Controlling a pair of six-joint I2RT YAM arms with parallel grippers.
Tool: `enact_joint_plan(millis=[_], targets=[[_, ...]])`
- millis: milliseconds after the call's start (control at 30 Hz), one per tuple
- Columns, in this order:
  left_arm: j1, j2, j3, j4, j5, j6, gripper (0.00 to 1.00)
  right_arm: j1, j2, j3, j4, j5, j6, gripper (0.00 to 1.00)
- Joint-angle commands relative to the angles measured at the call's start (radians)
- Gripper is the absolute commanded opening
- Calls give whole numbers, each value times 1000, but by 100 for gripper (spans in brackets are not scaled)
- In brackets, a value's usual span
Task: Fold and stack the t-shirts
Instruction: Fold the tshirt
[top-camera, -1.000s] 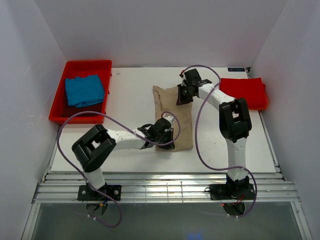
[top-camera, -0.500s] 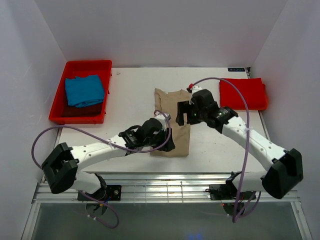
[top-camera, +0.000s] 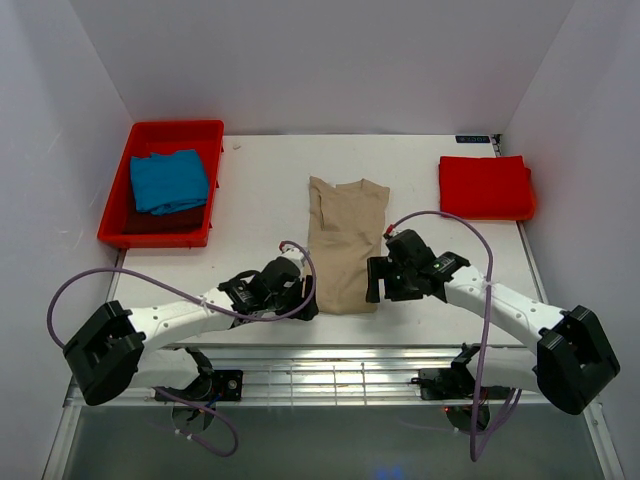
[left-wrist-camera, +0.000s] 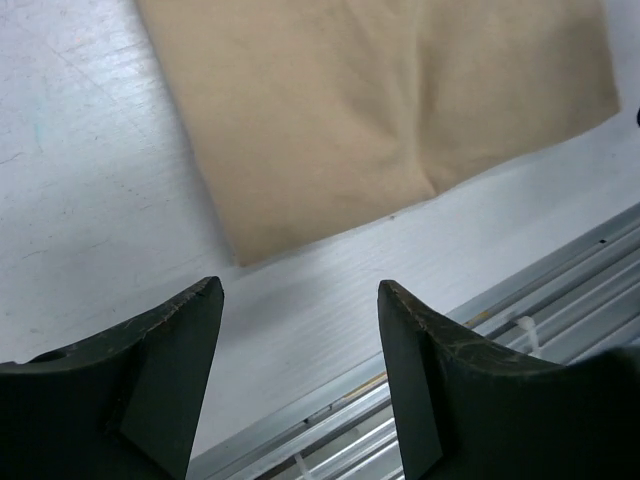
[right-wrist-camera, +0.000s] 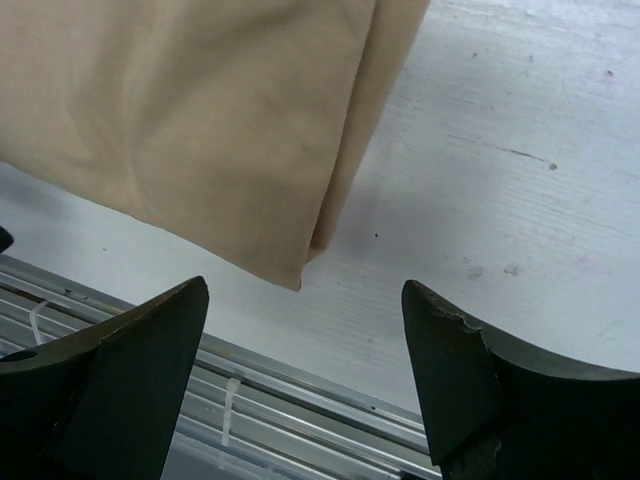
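Left claw (top-camera: 300, 300) spread wide and empty, hovering low just off the near-left corner of the tan t-shirt (top-camera: 345, 250). Right claw (top-camera: 376, 280) likewise wide apart, gripping nothing, just off the near-right corner. From both wrist views: only bare surface (left-wrist-camera: 110, 180) between the fingers, with the cloth edge a little beyond the tips.

Tan t-shirt laid flat mid-surface as a long narrow strip, collar at the far end, hem toward the near edge, sides apparently turned in. Red t-shirt (top-camera: 485, 187) folded flat at the far right, well apart. Blue t-shirt (top-camera: 168, 180) lying loosely folded in the red tray (top-camera: 175, 127) at the far left.

Judged step: lengthwise fold of the tan one done, crosswise fold not yet begun. Overall perhaps a third along, with one folded, one half-folded, at least two still in the tray, and nothing stacked.

Next move, by the look of it: bring both claws down onto the two hem corners together, pinch every layer, lift level and carry the hem over toward the collar. Mind the doubled right edge, where catching only the top ply would likely pull the fold open. Keep both sides in step to avoid a skewed crease.
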Motion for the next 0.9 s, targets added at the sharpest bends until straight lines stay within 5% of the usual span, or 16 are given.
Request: enact_joint_plan(millis=[0, 633, 867], targets=[[23, -3, -18, 110, 4, 14, 73, 7, 30, -11, 131, -63, 35, 83], [59, 143, -75, 202, 52, -51, 69, 26, 120, -146, 238, -80, 73, 79], [58, 166, -84, 158, 44, -72, 55, 36, 157, -154, 257, -88, 72, 56]])
